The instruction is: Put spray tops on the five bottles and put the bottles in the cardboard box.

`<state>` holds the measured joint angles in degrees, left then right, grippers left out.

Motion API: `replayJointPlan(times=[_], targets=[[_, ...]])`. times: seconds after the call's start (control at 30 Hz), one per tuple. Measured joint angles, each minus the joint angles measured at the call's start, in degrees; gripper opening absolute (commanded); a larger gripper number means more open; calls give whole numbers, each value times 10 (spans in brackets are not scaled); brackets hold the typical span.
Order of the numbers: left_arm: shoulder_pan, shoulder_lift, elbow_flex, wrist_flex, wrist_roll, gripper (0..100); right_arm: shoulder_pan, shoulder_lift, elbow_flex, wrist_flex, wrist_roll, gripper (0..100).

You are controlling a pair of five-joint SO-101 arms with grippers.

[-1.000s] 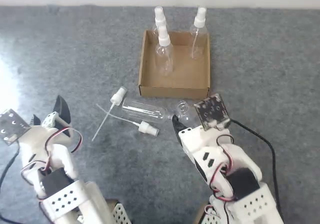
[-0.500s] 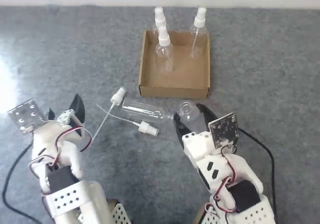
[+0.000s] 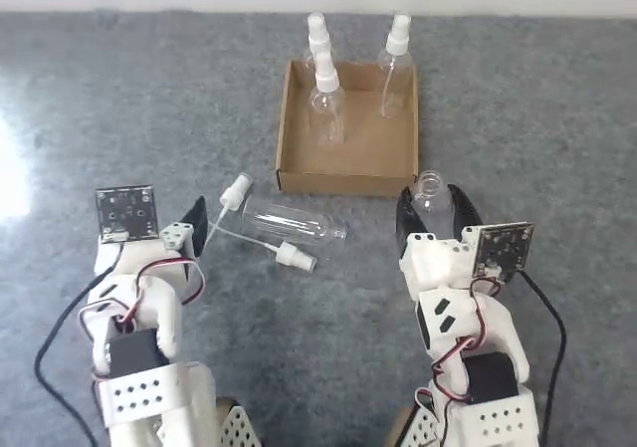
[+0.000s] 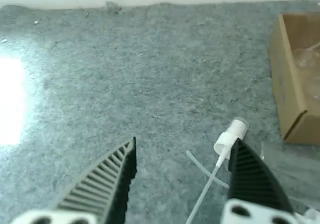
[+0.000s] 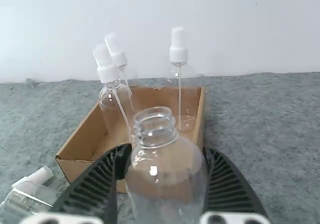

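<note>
My right gripper [image 3: 430,206] is shut on a clear bottle without a top [image 3: 429,188], held upright just in front of the cardboard box [image 3: 346,180]; in the right wrist view the bottle [image 5: 161,169] sits between the jaws. Three bottles with spray tops [image 3: 326,97] [image 3: 396,57] [image 3: 318,37] stand in the box. Another clear bottle [image 3: 294,220] lies on the mat. Two loose spray tops [image 3: 236,190] [image 3: 295,257] lie beside it. My left gripper [image 3: 187,230] is open, with one fingertip [image 4: 250,169] right next to a spray top [image 4: 231,135].
Grey mat [image 3: 537,148] covers the table, with free room left and right of the box. A pale wall edge runs along the back. The box corner [image 4: 295,84] lies beyond my left gripper.
My right gripper has lifted the topless bottle and shifted it right toward the box front. My left arm has swung in toward the spray top near the lying bottle.
</note>
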<state>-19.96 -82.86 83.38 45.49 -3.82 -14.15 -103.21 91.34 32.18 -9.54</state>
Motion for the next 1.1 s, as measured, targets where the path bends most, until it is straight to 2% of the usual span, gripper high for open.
replayJointPlan(times=[0.3, 0.4, 0.73, 0.87, 1.1], targets=[[40, 0, -141, 192, -78, 280, 2, 0, 2, -4, 0, 90], [55, 0, -163, 232, -91, 280, 2, 0, 2, -4, 0, 90], [59, 0, -171, 238, -108, 277, 2, 0, 2, -4, 0, 90], [59, 13, -211, 239, -117, 244, 2, 0, 2, -4, 0, 90], [58, 232, -341, 239, -119, 243, 2, 0, 2, -4, 0, 90]])
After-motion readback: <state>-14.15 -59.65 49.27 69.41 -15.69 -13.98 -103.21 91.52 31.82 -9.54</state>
